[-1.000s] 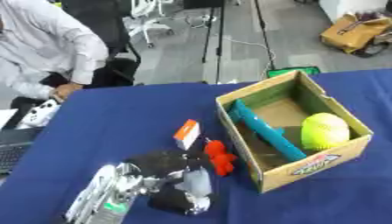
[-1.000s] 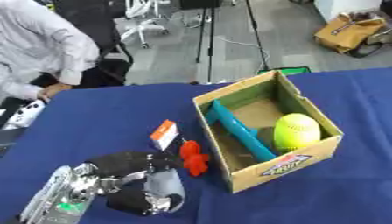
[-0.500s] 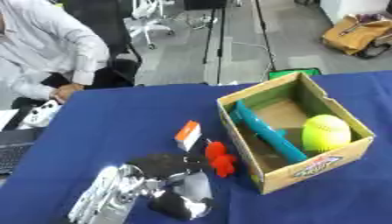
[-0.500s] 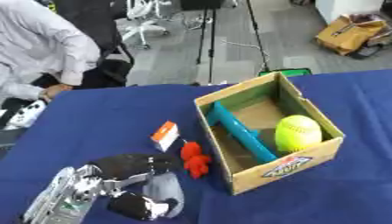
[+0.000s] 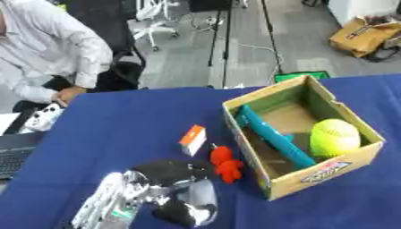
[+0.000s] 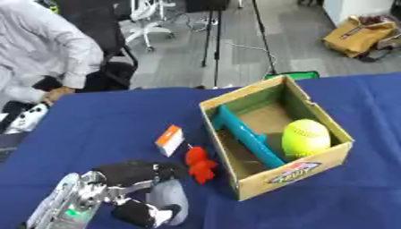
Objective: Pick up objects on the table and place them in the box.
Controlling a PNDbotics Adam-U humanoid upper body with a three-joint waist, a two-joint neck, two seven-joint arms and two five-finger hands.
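1. The robot's left hand (image 6: 133,188), fingers curled around a rounded grey object (image 6: 168,197), sat left of the open cardboard box (image 5: 329,172).
2. The small red toy (image 5: 225,163) lay between them, just beside the box's near-left wall.
3. Right hand unseen.

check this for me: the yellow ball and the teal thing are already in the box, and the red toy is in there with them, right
Not quite. The red toy is not in the box; it lies on the blue table just outside the box's near left wall, beside the small orange and white box. The left eye view shows this. The yellow ball and the teal thing are indeed inside.
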